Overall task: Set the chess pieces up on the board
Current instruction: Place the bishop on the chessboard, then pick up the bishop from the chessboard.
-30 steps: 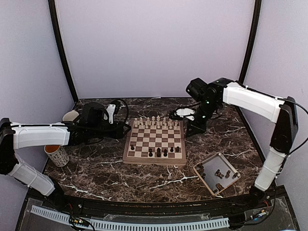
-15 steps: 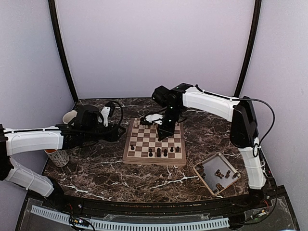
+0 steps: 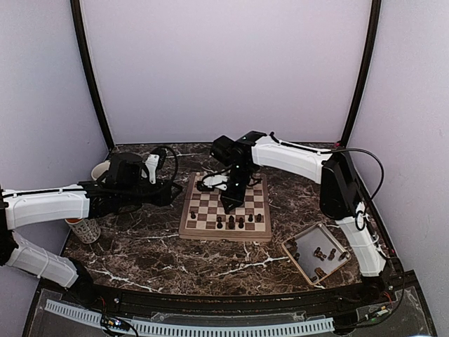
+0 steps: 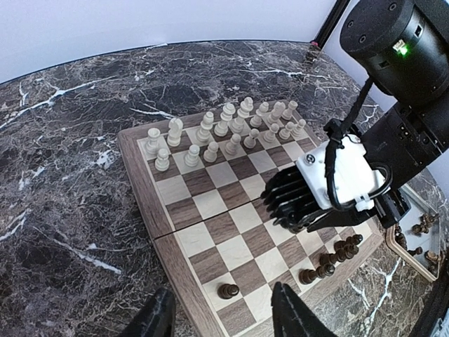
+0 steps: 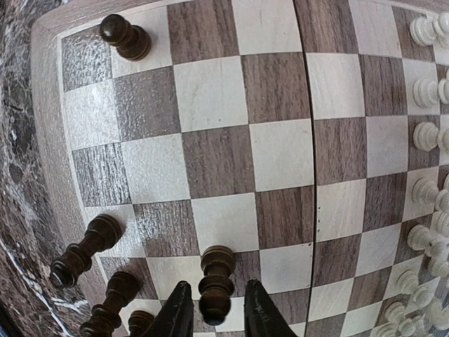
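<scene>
Right wrist view: five dark brown wooden chess pieces (image 5: pixel 125 36) stand along one edge of the square checkered wooden board (image 5: pixel 210 91). One stands loose between the right gripper (image 5: pixel 217 295) and its parted fingers. The left gripper (image 4: pixel 223 295) hangs open beside the board. Two rows of pale cream chessmen (image 4: pixel 228 130) line its far edge.

A shallow beige tray (image 3: pixel 302 234) is set at an angle on the dark marble table (image 3: pixel 210 256), near the right front. A patterned cup (image 3: pixel 85 230) is placed at the left edge, and pale cream chessmen (image 4: pixel 226 121) are lined up in two rows.
</scene>
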